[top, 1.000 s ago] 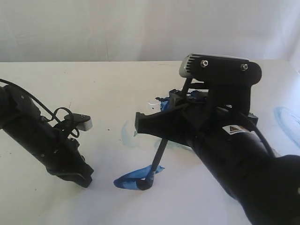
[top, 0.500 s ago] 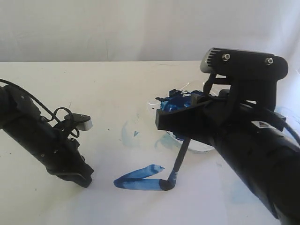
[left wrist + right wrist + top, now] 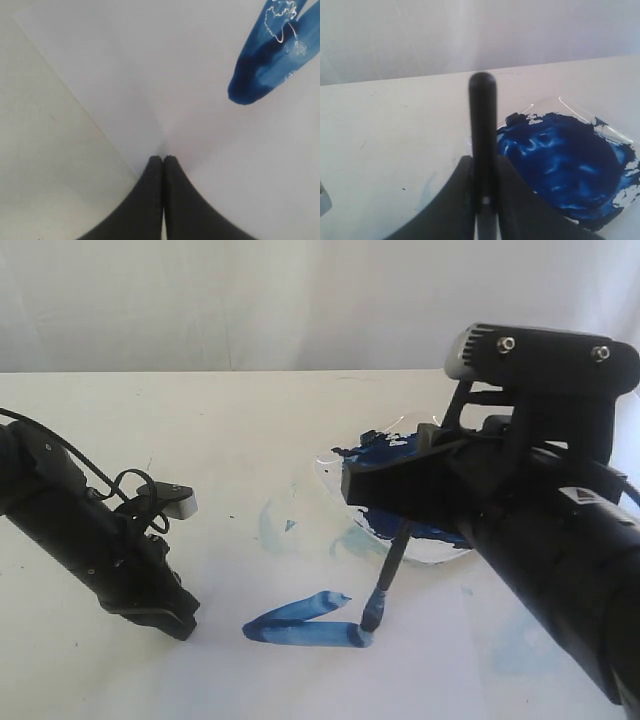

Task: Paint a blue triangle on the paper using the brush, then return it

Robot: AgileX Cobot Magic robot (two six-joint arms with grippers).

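Note:
My right gripper (image 3: 400, 508) is shut on the brush (image 3: 385, 585), which slants down from it to the paper (image 3: 300, 680). The blue-stained tip rests at the right end of a thick blue stroke (image 3: 310, 635). A second stroke (image 3: 300, 608) rises from the same left corner, so the blue triangle stands as a flat V, open on the right. In the right wrist view the black handle (image 3: 482, 120) stands upright between my fingers (image 3: 455, 200). My left gripper (image 3: 165, 618) rests shut and empty on the paper (image 3: 200, 75), near a stroke's rounded end (image 3: 255, 75).
A clear paint dish (image 3: 330, 462) full of dark blue paint (image 3: 560, 155) sits just behind the brush, partly under my right arm. Pale blue smears (image 3: 270, 525) mark the surface left of the dish. The paper's edge (image 3: 75, 90) runs diagonally beside my left gripper.
My right gripper has moved to the right, dragging the brush tip rightward and lengthening the lower stroke. The dish is now more exposed. The left arm has not moved.

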